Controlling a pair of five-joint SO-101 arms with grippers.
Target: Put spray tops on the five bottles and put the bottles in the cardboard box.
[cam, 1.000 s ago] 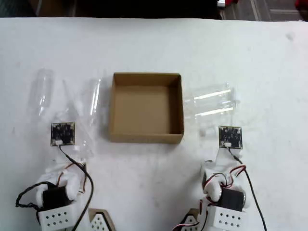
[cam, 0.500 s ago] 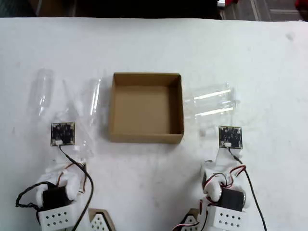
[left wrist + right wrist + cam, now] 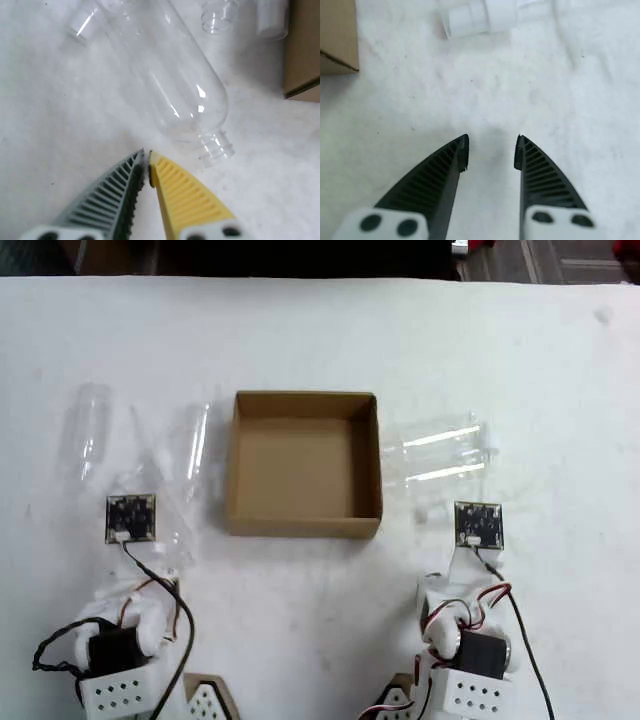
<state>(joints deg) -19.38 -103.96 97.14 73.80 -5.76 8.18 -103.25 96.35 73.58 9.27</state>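
The open cardboard box (image 3: 305, 462) stands mid-table. Clear bottles lie to its left (image 3: 85, 430) (image 3: 190, 445) and two more to its right (image 3: 437, 438) (image 3: 442, 473). In the left wrist view my left gripper (image 3: 146, 156) is shut with nothing in it, its grey and yellow tips just short of a lying clear bottle (image 3: 175, 85) whose open neck (image 3: 217, 147) points back toward the gripper. My right gripper (image 3: 491, 146) is open over bare table, apart from a white spray top (image 3: 480, 15) ahead of it.
The box corner shows in both wrist views (image 3: 302, 50) (image 3: 337, 35). More open bottle necks (image 3: 217, 15) and a white part (image 3: 272, 20) lie beyond the near bottle. Both arm bases (image 3: 120, 660) (image 3: 465, 660) sit at the table's front edge.
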